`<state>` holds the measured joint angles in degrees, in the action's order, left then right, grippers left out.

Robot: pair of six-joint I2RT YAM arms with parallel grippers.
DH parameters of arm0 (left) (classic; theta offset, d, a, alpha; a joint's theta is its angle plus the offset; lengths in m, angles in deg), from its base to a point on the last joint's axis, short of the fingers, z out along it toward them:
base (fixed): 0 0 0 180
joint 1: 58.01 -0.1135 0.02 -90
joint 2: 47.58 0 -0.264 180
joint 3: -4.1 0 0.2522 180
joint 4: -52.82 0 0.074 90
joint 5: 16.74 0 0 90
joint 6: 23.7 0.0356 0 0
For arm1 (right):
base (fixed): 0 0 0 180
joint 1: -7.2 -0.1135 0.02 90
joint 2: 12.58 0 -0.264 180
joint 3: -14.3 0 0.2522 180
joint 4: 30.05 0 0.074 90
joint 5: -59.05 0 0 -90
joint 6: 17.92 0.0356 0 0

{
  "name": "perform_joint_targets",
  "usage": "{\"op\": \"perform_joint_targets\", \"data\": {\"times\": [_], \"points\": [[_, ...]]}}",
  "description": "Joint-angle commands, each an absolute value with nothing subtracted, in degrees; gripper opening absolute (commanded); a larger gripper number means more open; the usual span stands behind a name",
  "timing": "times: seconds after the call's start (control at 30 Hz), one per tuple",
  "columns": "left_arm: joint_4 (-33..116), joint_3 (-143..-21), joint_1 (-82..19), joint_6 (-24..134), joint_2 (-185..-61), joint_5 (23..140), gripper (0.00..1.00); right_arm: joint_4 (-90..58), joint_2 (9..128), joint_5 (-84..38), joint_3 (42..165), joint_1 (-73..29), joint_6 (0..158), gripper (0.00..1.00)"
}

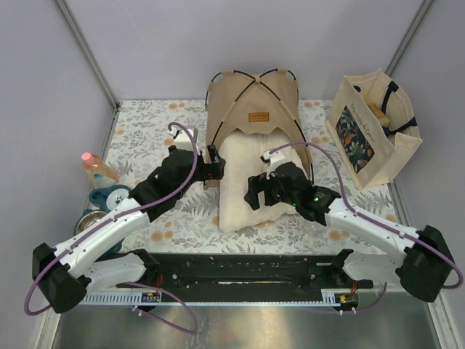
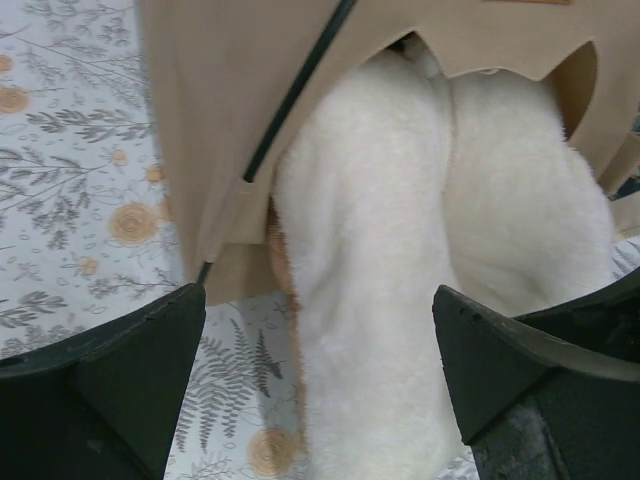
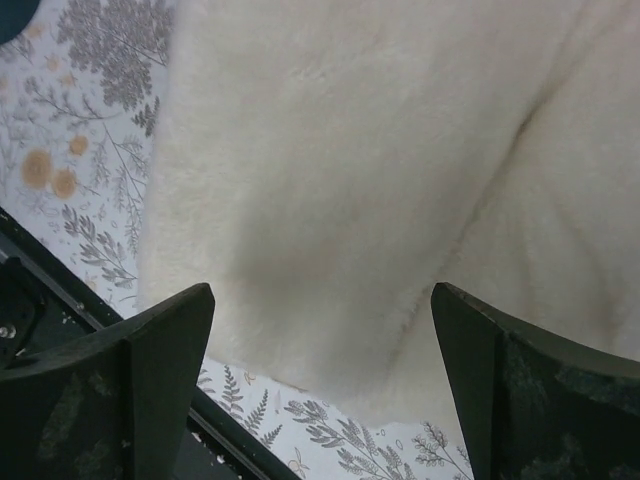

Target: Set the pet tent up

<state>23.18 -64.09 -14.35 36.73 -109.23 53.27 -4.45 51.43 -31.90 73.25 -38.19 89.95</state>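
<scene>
Top external: pet tent [image 1: 253, 102] stands at table's [image 1: 145, 123] 12 o'clock, white fluffy cushion [image 1: 236, 196] spilling from its doorway. My left gripper [image 1: 213, 161], released, sits at the cushion's 10 o'clock. My right gripper [image 1: 256, 192], released, sits over its middle.

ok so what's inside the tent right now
A white fluffy cushion pokes into the tent at the front, most of it lying outside on the table. How far in it reaches, and anything behind it, is hidden by the canvas.

The left arm [image 1: 109, 227] and right arm [image 1: 370, 227] have white link shells, black joints, purple looping cables [image 1: 185, 142] and black wedge-shaped pincer fingers [image 2: 130, 380].
</scene>
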Motion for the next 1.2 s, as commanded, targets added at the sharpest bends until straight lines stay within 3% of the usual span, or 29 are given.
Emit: {"op": "perform_joint_targets", "data": {"times": [0.0,0.13,0.2,0.27,0.3,0.37,0.4,0.47,0.5,0.6,0.8,0.93,1.0,1.1,1.17], "points": [[32.45,-57.84,-17.66,43.09,-106.56,53.12,0.99,-13.29,58.33,-35.33,72.97,-40.44,88.60,0.99],[40.70,-53.61,-21.00,44.06,-108.48,58.04,0.99,-15.76,65.54,-41.56,74.02,-40.62,88.08,0.99],[45.62,-52.12,-22.41,44.85,-110.50,60.07,0.99,-19.09,68.70,-44.38,74.46,-40.53,88.25,0.87],[48.97,-51.50,-23.90,45.38,-112.87,60.95,0.98,-20.15,71.25,-47.10,74.90,-40.62,88.43,0.60],[50.73,-51.58,-24.95,45.73,-114.10,62.09,0.93,-20.33,72.31,-47.90,75.25,-40.53,88.34,0.42],[53.37,-52.02,-26.54,46.25,-116.39,64.72,0.68,-20.07,73.11,-49.74,76.04,-40.62,88.69,0.13],[53.99,-52.46,-27.15,46.78,-117.44,65.87,0.61,-19.89,72.77,-50.28,76.22,-40.53,88.86,0.01],[53.91,-53.77,-27.68,48.27,-119.64,66.06,0.49,-19.72,70.93,-51.07,76.66,-40.53,88.95,0.00],[53.65,-54.65,-27.86,48.97,-120.70,66.14,0.49,-19.63,69.87,-51.33,77.10,-40.53,88.87,0.00],[53.56,-56.67,-27.95,51.61,-123.77,66.15,0.49,-17.35,66.80,-53.00,80.17,-40.53,88.69,0.00],[53.03,-60.28,-28.04,55.57,-127.03,60.97,0.60,-10.06,64.85,-54.76,87.47,-40.18,88.78,0.00],[54.18,-62.12,-28.48,58.99,-128.61,60.69,0.57,-7.50,63.71,-54.41,88.70,-38.60,90.71,0.00],[53.82,-63.44,-28.83,60.58,-129.84,61.65,0.46,-6.80,63.18,-54.15,88.79,-37.72,90.98,0.00],[53.74,-64.06,-29.62,61.72,-131.60,66.31,0.14,-6.80,63.01,-53.01,88.97,-36.14,91.06,0.00],[53.47,-63.97,-29.71,62.16,-131.96,68.94,0.01,-7.15,63.35,-52.22,89.14,-35.44,91.24,0.00]]}}
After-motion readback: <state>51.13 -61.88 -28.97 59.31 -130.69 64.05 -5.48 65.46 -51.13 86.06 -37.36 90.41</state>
